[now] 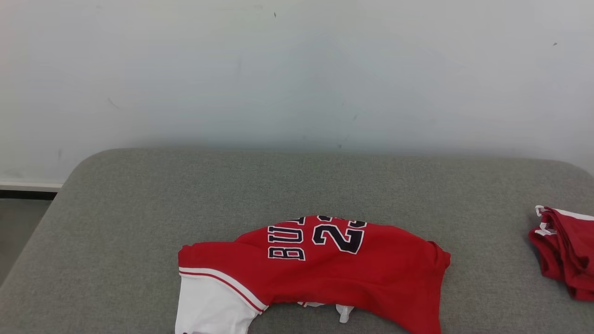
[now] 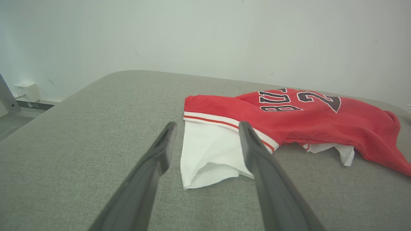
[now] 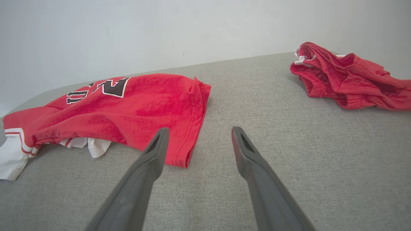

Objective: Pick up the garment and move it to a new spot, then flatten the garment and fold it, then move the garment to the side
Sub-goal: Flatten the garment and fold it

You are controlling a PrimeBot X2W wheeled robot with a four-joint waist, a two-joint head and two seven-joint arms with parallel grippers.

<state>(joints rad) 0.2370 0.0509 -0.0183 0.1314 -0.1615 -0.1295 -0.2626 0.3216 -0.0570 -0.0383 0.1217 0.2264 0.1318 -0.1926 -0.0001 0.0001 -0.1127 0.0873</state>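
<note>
Hovering over the crumpled red jersey (image 1: 325, 264), both grippers empty.
Left gripper (image 2: 206, 125) fingers spread above its white sleeve (image 2: 208, 154); right gripper (image 3: 199, 129) fingers spread beside its hem. Jersey lies front-centre on grey cushion (image 1: 139, 208); bunched red shorts (image 1: 564, 250) well apart, right.

The garment (image 1: 325, 269) lies on the surface (image 1: 139, 208), centred at its near edge. A bunched cloth (image 1: 564, 250) sits well apart to its right. A wall (image 1: 297, 69) stands behind the far edge.
</note>
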